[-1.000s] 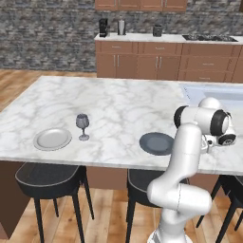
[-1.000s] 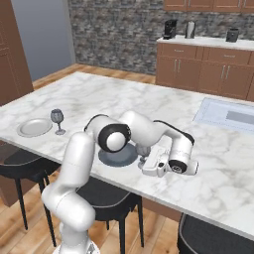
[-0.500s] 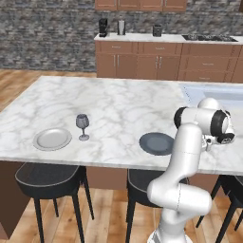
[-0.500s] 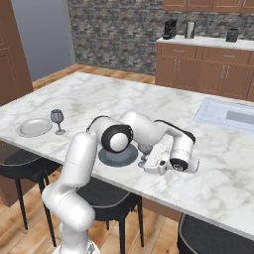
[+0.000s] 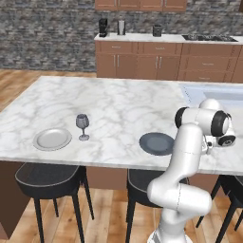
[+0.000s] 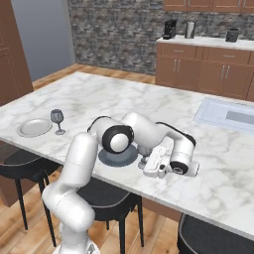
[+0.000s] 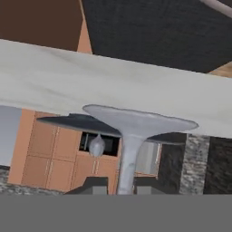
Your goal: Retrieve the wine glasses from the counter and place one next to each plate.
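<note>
One wine glass (image 5: 82, 126) stands beside the pale plate (image 5: 52, 139). The fingers (image 7: 93, 186) stand open around the second glass's stem (image 7: 128, 164), apparently just beside the dark plate (image 6: 118, 157); backing away remains.

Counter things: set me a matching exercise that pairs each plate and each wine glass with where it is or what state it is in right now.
Things:
1. pale plate
2. dark plate
3. first wine glass
4. second wine glass

Places or states:
A. stem between the gripper's open fingers
B. stands upright alone, just right of the pale plate
C. flat near the counter's left front corner
D. flat by the front edge, close against the arm

Pairs: 1-C, 2-D, 3-B, 4-A
</note>
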### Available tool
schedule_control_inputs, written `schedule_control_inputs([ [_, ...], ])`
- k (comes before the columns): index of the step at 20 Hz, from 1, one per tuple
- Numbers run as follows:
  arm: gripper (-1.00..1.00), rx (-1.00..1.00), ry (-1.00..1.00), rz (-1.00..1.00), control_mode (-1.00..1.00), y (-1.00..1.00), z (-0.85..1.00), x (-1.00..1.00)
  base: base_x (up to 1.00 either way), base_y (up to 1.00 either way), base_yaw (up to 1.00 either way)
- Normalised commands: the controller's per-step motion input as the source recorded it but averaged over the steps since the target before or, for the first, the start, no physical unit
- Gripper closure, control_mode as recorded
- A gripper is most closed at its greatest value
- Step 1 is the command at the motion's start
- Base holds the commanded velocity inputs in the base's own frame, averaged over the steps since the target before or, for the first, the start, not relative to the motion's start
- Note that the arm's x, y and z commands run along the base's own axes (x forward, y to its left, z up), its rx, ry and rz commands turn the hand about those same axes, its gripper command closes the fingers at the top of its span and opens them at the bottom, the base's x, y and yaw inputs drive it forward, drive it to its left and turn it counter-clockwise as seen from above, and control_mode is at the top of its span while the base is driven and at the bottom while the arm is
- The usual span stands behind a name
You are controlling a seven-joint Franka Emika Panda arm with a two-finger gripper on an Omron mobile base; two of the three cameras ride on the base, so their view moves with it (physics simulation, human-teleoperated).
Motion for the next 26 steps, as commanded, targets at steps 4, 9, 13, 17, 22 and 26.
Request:
schedule_control_inputs([
  [4, -1.00, -0.01, -0.02, 0.00, -1.00, 0.02, -0.42, 0.00, 0.00, 0.00, 0.00],
  [9, -1.00, -0.01, 0.00, -0.01, -1.00, -0.06, -0.13, 0.00, 0.00, 0.00, 0.00],
  [13, -1.00, 0.00, 0.05, -0.10, -1.00, -0.29, 0.00, 0.00, 0.00, 0.00, 0.00],
  [17, -1.00, 0.00, 0.02, -0.13, -1.00, -0.41, 0.11, -0.21, 0.00, 0.00, 0.00],
  [22, -1.00, 0.00, 0.14, -0.17, -1.00, -0.51, 0.63, -0.40, 0.00, 0.00, 0.00],
  [26, -1.00, 0.00, 0.02, -0.12, -1.00, -0.18, 1.00, -0.68, 0.00, 0.00, 0.00],
])
